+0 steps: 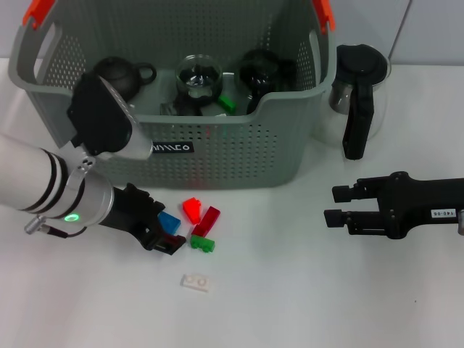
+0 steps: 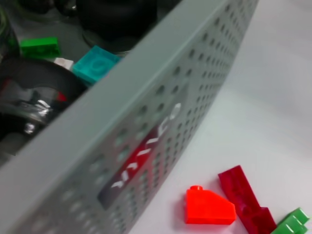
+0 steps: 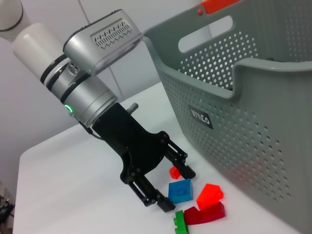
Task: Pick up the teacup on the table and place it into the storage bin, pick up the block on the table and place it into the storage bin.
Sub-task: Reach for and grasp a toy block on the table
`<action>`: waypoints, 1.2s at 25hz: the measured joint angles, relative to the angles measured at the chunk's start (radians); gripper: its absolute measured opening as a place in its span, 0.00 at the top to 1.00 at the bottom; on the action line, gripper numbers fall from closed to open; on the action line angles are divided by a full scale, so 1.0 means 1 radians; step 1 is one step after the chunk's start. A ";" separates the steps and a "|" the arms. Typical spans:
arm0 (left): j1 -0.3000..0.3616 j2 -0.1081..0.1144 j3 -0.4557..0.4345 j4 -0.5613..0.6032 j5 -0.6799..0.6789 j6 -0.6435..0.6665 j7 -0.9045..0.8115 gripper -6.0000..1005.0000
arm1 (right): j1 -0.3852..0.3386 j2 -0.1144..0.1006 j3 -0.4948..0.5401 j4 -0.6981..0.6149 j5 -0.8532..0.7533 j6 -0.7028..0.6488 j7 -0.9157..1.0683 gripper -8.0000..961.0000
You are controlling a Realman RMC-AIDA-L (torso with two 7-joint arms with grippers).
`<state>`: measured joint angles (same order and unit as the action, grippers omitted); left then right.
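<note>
Lying on the white tabletop (image 1: 304,304) just in front of the storage bin (image 1: 239,156), a blue block (image 1: 170,221) sits between the spread fingers (image 3: 183,165) of the left end effector (image 1: 165,233), which reaches in low from the robot's left; whether the fingers touch the block cannot be told. Just beside the blue block are a bright red sloped block (image 1: 191,209), a dark red long block (image 1: 206,220) and a green block (image 1: 202,243), all close together. A small white flat piece (image 1: 196,282) lies a little nearer the robot, apart from the cluster.

The storage bin is grey and perforated, with orange handle clips (image 1: 38,12) at its upper corners and a black label (image 1: 172,148) on its front wall. Inside it are a black teapot (image 1: 121,75), a clear glass cup (image 1: 198,77), another dark rounded vessel (image 1: 261,72), a green block (image 1: 227,104) and, seen from the left wrist, a teal block (image 2: 96,64).

On the tabletop to the bin's right stands a glass carafe with a black handle (image 1: 357,94). The right end effector (image 1: 335,205) hovers over the tabletop on the robot's right, well apart from the blocks, with its fingers spread and nothing between them
</note>
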<state>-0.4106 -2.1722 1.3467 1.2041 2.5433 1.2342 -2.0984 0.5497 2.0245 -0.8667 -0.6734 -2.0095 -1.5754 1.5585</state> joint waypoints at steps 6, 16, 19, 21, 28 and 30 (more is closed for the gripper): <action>-0.002 0.000 0.013 0.001 0.000 0.006 -0.001 0.30 | -0.001 0.000 0.000 0.000 0.000 0.004 0.001 0.39; -0.006 0.000 0.055 0.008 0.000 0.010 -0.008 0.30 | -0.002 0.000 0.000 0.000 0.000 0.010 0.002 0.39; 0.001 0.001 0.045 0.027 0.000 0.010 -0.014 0.30 | -0.001 0.000 0.000 0.000 0.000 0.011 0.004 0.39; 0.009 0.004 0.042 0.041 0.000 0.010 -0.018 0.30 | 0.001 0.000 0.000 0.000 0.000 0.011 0.005 0.39; 0.023 0.004 0.040 0.052 0.025 0.010 -0.020 0.30 | 0.005 0.000 0.000 0.000 0.000 0.012 0.008 0.39; 0.026 0.003 0.040 0.052 0.025 0.010 -0.020 0.30 | 0.005 0.000 0.000 0.000 0.000 0.012 0.009 0.39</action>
<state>-0.3849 -2.1692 1.3866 1.2561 2.5684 1.2441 -2.1184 0.5551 2.0249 -0.8666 -0.6734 -2.0095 -1.5630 1.5677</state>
